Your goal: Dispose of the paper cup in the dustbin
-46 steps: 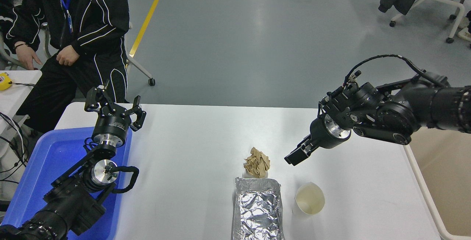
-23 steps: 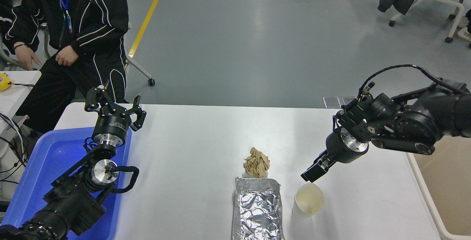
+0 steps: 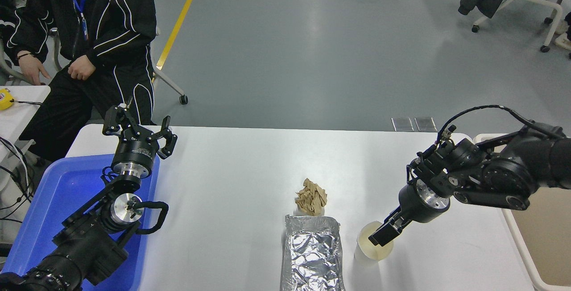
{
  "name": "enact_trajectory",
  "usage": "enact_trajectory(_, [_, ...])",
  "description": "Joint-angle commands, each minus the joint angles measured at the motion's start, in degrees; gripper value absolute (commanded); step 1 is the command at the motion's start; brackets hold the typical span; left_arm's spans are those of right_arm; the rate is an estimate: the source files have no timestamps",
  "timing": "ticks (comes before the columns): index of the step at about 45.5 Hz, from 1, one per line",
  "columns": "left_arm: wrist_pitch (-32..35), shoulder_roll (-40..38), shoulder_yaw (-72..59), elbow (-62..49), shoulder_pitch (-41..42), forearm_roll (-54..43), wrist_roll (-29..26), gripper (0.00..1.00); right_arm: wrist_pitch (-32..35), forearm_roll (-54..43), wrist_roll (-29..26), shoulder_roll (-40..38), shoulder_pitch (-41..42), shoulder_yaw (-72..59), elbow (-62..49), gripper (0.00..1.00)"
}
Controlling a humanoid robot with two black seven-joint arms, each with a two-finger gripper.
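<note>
The paper cup (image 3: 372, 250) stands upright on the white table (image 3: 232, 170) at the front right, white with a cream inside. My right gripper (image 3: 382, 234) reaches down and left from the right edge, and its tip is over the far side of the cup's mouth, at the rim. It is seen side-on, so I cannot tell whether it is open or shut. The beige dustbin (image 3: 546, 237) stands off the table's right edge, partly behind my right arm. My left gripper (image 3: 138, 123) is parked open and empty at the far left.
A crinkled silver foil tray (image 3: 312, 255) lies just left of the cup. A crumpled brown paper wad (image 3: 311, 197) sits behind the tray. A blue plastic tray (image 3: 58, 201) is under the left arm. A person in black sits at the far left.
My right gripper has moved down and toward the camera, from above the table behind the cup to the cup's rim. The cup and the left arm have not moved.
</note>
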Motion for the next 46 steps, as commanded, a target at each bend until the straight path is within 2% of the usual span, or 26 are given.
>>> enact_trajectory(1, [0.0,0.0,0.0,0.0,0.0,0.0,0.0,1.0,-0.1,-0.1,0.0,0.1,-1.9,0.8,-2.7,0.77])
enact_trajectory(5, [0.0,0.0,0.0,0.0,0.0,0.0,0.0,1.0,-0.1,0.0,0.0,0.2,-2.3,0.8,-4.1,0.67])
enact_trajectory(13, [0.0,0.0,0.0,0.0,0.0,0.0,0.0,1.0,0.0,0.0,0.0,0.6,-3.4,0.7,-5.3,0.18])
enact_trajectory(18, [0.0,0.0,0.0,0.0,0.0,0.0,0.1,1.0,0.1,0.7,0.0,0.6,-4.2,0.7,-7.0,0.05])
enact_trajectory(19, [0.0,0.0,0.0,0.0,0.0,0.0,0.1,1.0,0.1,0.7,0.0,0.6,-4.4,0.7,-7.1,0.0])
enact_trajectory(38, [0.0,0.0,0.0,-0.1,0.0,0.0,0.0,1.0,0.3,1.1,0.1,0.3,-4.0,1.7,-7.2,0.0])
enact_trajectory(46, [0.0,0.0,0.0,0.0,0.0,0.0,0.0,1.0,0.2,3.5,0.1,-0.1,-3.1,8.2,-7.8,0.0])
